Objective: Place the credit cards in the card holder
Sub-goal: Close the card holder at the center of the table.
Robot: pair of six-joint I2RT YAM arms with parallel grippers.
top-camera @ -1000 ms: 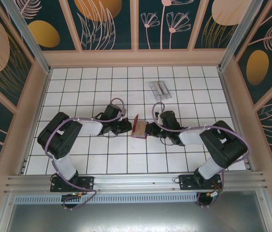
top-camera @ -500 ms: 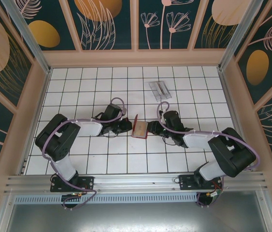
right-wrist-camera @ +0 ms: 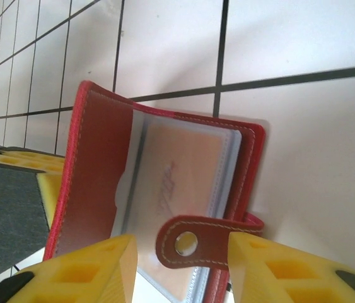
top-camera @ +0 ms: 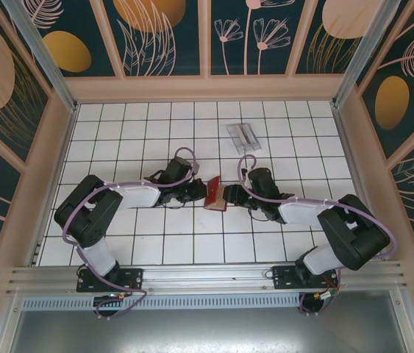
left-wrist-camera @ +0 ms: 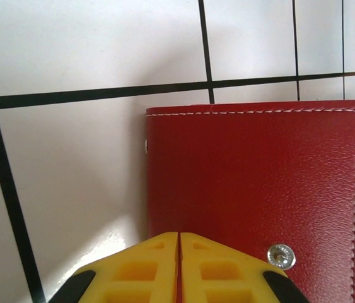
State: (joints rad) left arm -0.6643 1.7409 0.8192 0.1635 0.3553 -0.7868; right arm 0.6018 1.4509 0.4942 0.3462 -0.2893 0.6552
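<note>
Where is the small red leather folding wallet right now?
The red wallet lies open mid-table in the top view, between the left gripper and the right gripper, nearer the arms' bases than the clear plastic case.

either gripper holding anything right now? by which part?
The left gripper pinches the card holder by the edge of its raised cover flap. The right gripper is open, straddling the closing tab, gripping nothing.
</note>
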